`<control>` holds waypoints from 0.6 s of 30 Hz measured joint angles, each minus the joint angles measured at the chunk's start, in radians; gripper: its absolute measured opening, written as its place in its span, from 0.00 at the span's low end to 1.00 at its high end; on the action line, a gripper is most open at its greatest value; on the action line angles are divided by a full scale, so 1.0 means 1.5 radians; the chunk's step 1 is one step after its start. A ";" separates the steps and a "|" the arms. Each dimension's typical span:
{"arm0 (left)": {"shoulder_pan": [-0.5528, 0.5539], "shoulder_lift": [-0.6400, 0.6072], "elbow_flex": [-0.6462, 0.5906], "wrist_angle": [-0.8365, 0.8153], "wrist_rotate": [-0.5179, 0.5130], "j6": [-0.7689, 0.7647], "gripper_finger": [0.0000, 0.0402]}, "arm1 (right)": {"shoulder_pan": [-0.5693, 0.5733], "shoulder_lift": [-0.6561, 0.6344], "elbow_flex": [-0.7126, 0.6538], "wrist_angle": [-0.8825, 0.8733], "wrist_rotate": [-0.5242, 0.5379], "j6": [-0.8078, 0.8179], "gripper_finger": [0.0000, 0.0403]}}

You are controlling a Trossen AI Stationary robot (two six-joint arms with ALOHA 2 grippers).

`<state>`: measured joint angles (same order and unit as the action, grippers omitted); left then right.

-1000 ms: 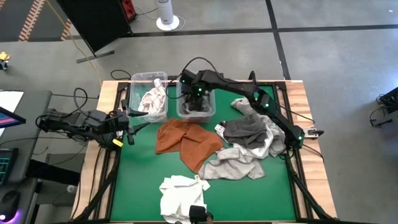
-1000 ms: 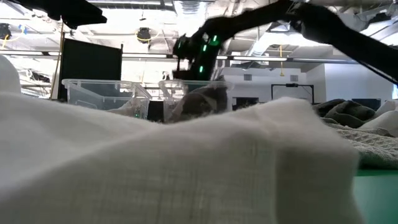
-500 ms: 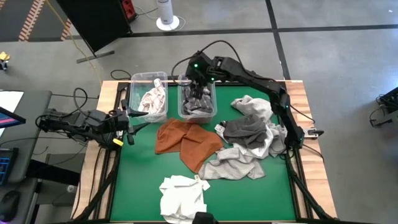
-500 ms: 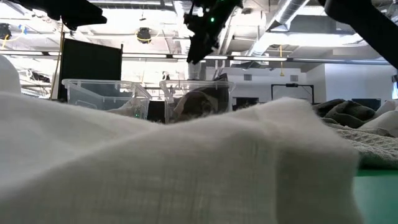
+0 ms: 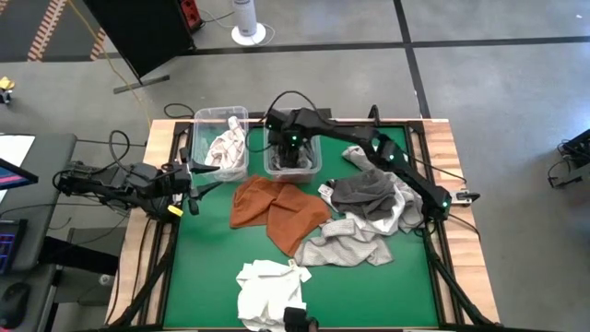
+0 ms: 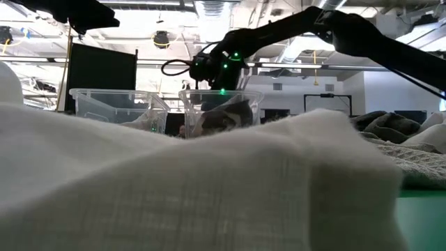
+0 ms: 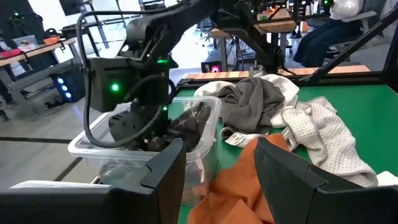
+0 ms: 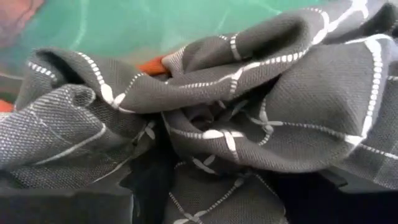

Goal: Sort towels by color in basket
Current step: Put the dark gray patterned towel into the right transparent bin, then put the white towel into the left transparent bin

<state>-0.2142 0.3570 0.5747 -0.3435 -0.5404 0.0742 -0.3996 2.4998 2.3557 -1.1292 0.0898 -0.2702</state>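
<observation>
The right claw [image 5: 292, 152] reaches down into the right-hand clear bin [image 5: 314, 169], jaws spread wide and gripping nothing, with the grey towel with white grid lines [image 8: 249, 118] bunched directly under it in that bin. The orange towel [image 5: 277, 210] lies on the green desk [image 5: 207, 249] just in front of the bin. The left claw [image 5: 198, 183] waits open and empty at the desk's left edge, beside the other bin [image 5: 198, 118] holding a pale towel [image 5: 224, 145].

Both arms: matte black jointed links. Right arm [image 5: 369, 138]: green indicator lights, looped black cable. Left arm [image 5: 129, 184]: black cabling, yellow marking near gripper.
</observation>
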 joint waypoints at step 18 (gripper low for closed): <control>0.000 0.000 0.000 0.001 -0.001 -0.004 0.45 | 0.005 -0.321 0.000 -0.020 0.061 0.058 0.70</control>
<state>-0.2142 0.3569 0.5747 -0.3420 -0.5419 0.0675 -0.3923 2.0187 2.3554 -1.1593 0.1817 -0.1837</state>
